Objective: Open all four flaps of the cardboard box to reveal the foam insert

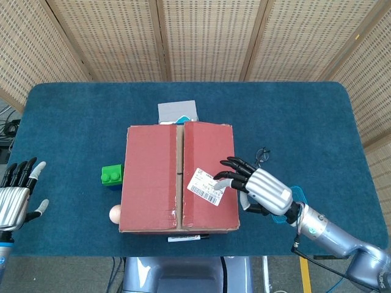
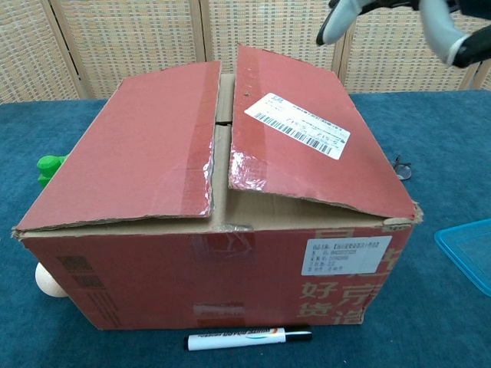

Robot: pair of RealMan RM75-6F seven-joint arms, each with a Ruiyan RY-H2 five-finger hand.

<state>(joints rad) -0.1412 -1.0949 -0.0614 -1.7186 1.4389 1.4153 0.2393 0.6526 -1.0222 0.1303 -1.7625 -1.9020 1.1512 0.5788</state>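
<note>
A red-brown cardboard box (image 1: 179,177) (image 2: 222,215) stands mid-table with its two top flaps lying nearly flat, a narrow gap between them. The right flap (image 2: 303,142) carries a white barcode label (image 1: 206,183) and sits slightly raised. My right hand (image 1: 256,189) hovers open over the box's right edge, fingers spread toward the label; its fingertips (image 2: 337,23) show at the top of the chest view, above the flap and apart from it. My left hand (image 1: 15,195) stays open at the table's left edge, far from the box. No foam insert shows.
A green block (image 1: 112,176) and a beige egg-like ball (image 1: 115,213) lie left of the box. A grey box (image 1: 178,112) sits behind it. A marker (image 2: 249,337) lies in front. Glasses (image 1: 259,160) and a blue lid (image 2: 469,249) lie to the right.
</note>
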